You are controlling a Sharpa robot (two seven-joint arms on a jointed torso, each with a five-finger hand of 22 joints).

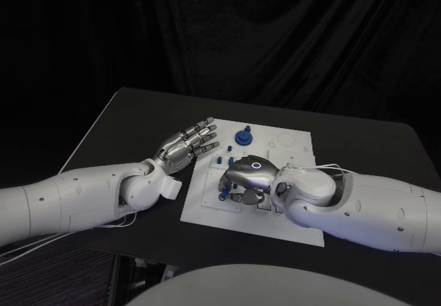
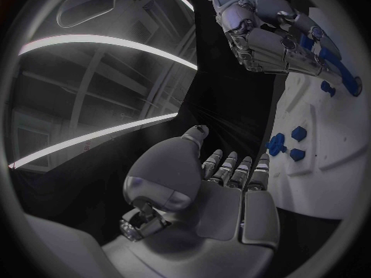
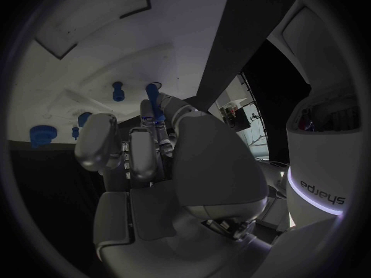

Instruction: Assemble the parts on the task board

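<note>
Right silver hand [image 1: 246, 180] curled over the white plastic task board [image 1: 294, 148], pinching a slim blue peg [image 3: 154, 99]. Left silver hand [image 1: 187, 145] released, fingers spread, beside the board's edge.

Parts [image 1: 227, 189] (half-hidden) beneath right hand [image 1: 250, 173]

The word "sharpa" was seen, turned on its head, printed on a white casing [image 3: 323, 167] in the right wrist view.
</note>
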